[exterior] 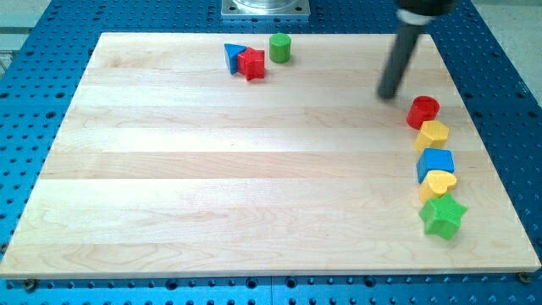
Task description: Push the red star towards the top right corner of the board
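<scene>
The red star lies near the view's top, left of centre, touching a blue triangle on its left. A green cylinder stands just to its upper right. My tip rests on the wooden board at the upper right, far to the right of the red star and just left of a red cylinder.
Down the board's right side runs a column of blocks: the red cylinder, a yellow block, a blue block, a yellow heart and a green star. A metal mount sits beyond the top edge.
</scene>
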You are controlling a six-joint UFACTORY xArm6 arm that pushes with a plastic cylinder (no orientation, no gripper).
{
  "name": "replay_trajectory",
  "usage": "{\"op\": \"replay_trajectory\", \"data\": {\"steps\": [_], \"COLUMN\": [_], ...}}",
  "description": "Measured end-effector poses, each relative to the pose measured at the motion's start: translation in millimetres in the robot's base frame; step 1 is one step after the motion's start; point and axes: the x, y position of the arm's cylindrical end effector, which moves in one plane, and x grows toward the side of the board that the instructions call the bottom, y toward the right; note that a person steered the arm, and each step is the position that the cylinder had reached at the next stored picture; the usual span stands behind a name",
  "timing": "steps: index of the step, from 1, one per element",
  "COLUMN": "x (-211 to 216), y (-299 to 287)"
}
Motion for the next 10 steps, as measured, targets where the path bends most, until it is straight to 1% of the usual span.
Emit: {"op": "replay_trajectory", "data": {"steps": [1,2,3,4,5,7,9,10], "x": [0.3,-3.8,-27.7,-50.2,-57.0,-57.1,-63.6,-77.1], "y": [-165.6,-274.8,-279.6,-252.7,-216.8,-103.0,-15.1,-15.1]}}
